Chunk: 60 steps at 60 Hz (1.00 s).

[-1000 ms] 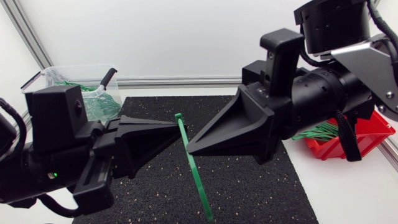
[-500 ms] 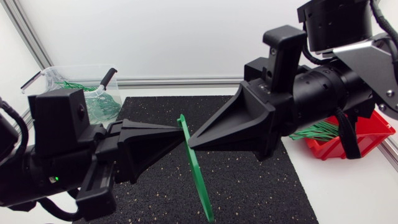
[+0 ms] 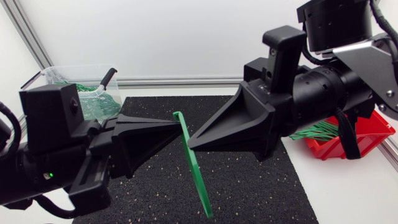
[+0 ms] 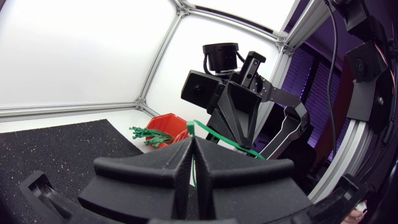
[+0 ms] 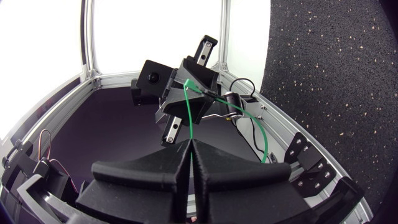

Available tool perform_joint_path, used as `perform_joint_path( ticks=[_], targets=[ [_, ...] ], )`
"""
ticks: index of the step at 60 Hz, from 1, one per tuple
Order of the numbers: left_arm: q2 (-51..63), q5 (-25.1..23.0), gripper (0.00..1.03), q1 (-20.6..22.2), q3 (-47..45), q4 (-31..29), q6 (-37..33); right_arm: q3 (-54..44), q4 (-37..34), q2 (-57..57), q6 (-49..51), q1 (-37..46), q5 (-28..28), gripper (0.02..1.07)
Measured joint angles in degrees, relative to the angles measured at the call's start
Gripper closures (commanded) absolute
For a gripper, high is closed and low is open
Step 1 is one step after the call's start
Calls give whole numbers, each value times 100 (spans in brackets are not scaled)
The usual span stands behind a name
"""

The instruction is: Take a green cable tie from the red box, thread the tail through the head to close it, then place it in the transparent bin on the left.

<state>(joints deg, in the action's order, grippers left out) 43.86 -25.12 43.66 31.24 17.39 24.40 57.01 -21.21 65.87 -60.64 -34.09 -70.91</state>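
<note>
Above the middle of the black mat point(image 3: 249, 186), the left gripper point(image 3: 176, 124) and right gripper point(image 3: 190, 145) are meeting tip to tip, each pressing its fingers together on the green cable tie point(image 3: 194, 171). That tie is hanging tilted between them, its tail pointing near. Spare ties point(image 3: 317, 130) are lying in the red box point(image 3: 373, 134) at the right, and more are lying in the transparent bin point(image 3: 50, 74) far left.
</note>
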Motion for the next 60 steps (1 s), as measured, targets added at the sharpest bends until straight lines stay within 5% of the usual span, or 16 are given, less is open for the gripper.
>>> perform_joint_path(
  ticks=[60],
  targets=[
    [192, 0, 99, -15, 103, 0, 0, -98, 55, -28, 0, -31, 0, 101]
  ],
)
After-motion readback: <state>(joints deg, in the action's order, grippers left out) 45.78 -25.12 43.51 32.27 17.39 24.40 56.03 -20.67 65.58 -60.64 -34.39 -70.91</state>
